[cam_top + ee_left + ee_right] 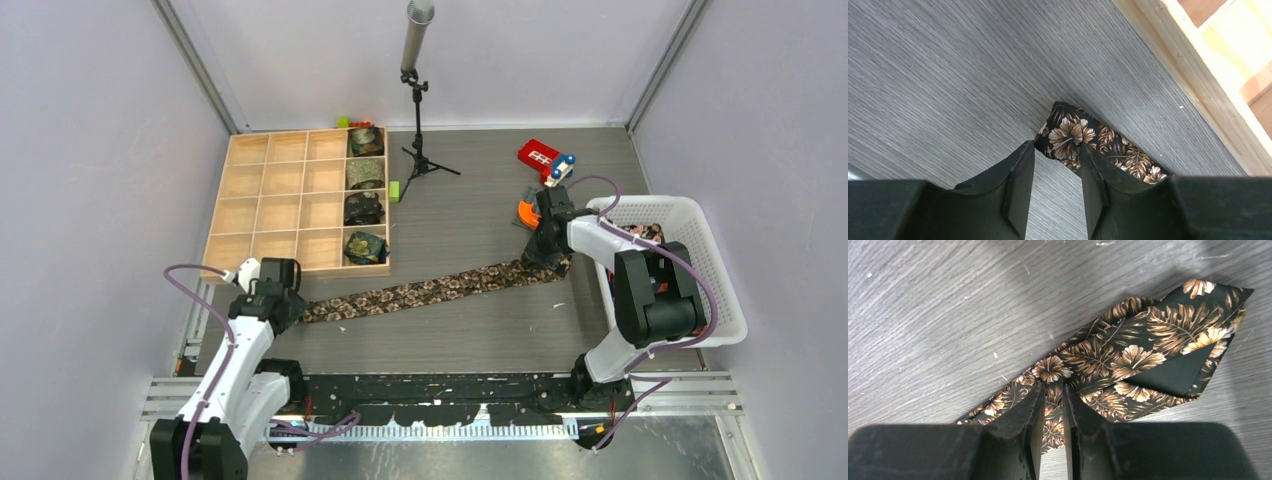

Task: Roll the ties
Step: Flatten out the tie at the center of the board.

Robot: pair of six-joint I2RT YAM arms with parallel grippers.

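Observation:
A dark tie [430, 288] with a brown-tan leaf and flower print lies stretched flat across the table, running diagonally between both arms. My left gripper [290, 308] is at its narrow end [1068, 132]. There the left gripper [1057, 146] is open, bare table shows between the fingers, and the tie's end lies at the fingertips. My right gripper [545, 262] is down on the wide pointed end [1128, 357], which is partly folded over. The right gripper [1053, 386] has its jaws a narrow gap apart, and flat fabric shows through the gap.
A wooden compartment box [268, 200] stands at the back left, with several rolled ties [365, 247] in its right column. Its edge [1208, 90] is close to my left gripper. A white basket [715, 300] holding fabric stands at the right. A microphone stand [420, 120], a red object [538, 155] and an orange object [526, 212] stand behind.

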